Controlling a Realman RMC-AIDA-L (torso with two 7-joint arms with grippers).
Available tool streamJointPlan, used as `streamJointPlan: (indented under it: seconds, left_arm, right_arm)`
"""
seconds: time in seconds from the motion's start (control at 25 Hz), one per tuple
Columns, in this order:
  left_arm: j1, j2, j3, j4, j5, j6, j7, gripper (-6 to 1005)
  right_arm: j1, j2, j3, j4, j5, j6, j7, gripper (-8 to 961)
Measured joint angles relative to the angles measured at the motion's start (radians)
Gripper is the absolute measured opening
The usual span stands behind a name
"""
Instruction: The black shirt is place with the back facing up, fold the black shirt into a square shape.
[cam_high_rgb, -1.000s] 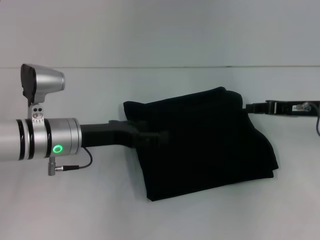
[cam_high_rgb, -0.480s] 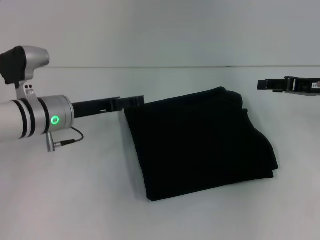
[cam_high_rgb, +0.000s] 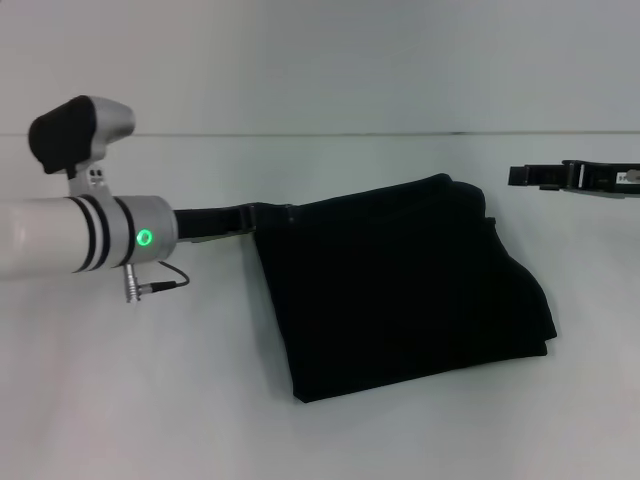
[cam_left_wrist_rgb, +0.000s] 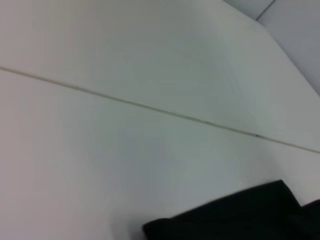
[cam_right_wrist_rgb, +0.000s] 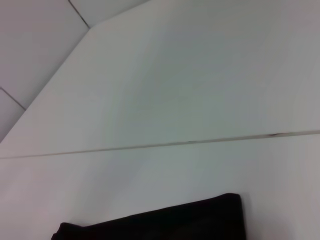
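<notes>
The black shirt lies folded into a rough square in the middle of the white table. No lettering shows on it. My left gripper reaches in from the left and sits at the shirt's far left corner, right at its edge. My right gripper hovers to the right of the shirt's far right corner, apart from the cloth. A far edge of the shirt also shows in the left wrist view and in the right wrist view.
The table's far edge meets a pale wall along a thin seam. My left arm's silver forearm with a green light spans the left side above the table. A short cable hangs under it.
My left gripper pulled back off the middle of the shirt to its far left corner. My right gripper left the far right corner and drew away to the right. The shirt stayed folded.
</notes>
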Motion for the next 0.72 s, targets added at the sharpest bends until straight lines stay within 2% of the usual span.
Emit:
streamJointPlan:
  seconds: [0.28,0.72]
  left_arm:
    - [-0.048,-0.001,0.045,-0.047,0.001,-0.044,-0.005,950]
    - [-0.056,-0.003,0.052,-0.058,0.001,-0.099,0.000,909]
  right_arm:
    - [0.000,0.007,-0.001,0.004,-0.003,0.001,-0.009,645]
    - [-0.003,0.009,-0.001,0.005,-0.004,0.003,-0.009,642]
